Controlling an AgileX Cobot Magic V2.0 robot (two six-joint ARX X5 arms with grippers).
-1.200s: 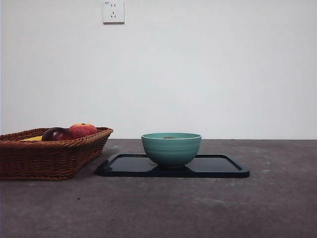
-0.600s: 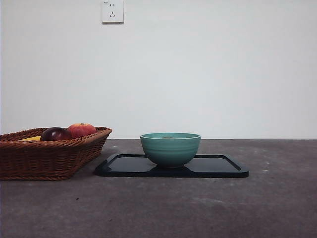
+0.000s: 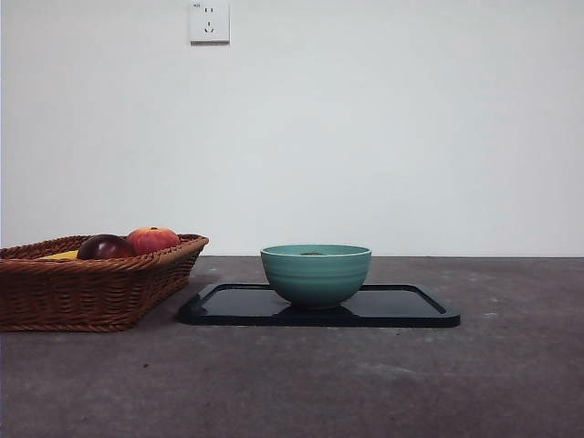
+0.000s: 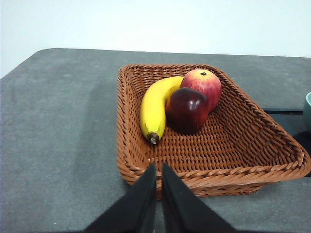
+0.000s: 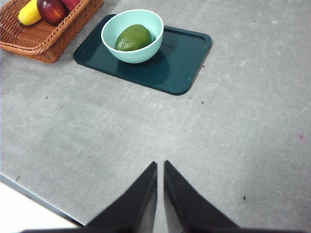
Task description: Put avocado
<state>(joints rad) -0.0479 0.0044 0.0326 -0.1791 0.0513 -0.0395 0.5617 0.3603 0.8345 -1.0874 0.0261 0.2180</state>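
Looks like a lab or test bench, not a home — bare grey matte tabletop point(image 3: 383, 383), plain white wall point(image 3: 383, 128) with one white wall socket point(image 3: 209, 21), fruit props staged in a brown wicker basket point(image 4: 243, 145) — beside it just a teal bowl with an avocado on a black tray.

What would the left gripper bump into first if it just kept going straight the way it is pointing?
Most likely the near rim of the wicker basket: the left gripper, jaws shut, points straight at it. Past that rim lie the banana and the dark maroon fruit, though its height over the rim is unclear.

Even, soft light; sharp focus, faint shadows.
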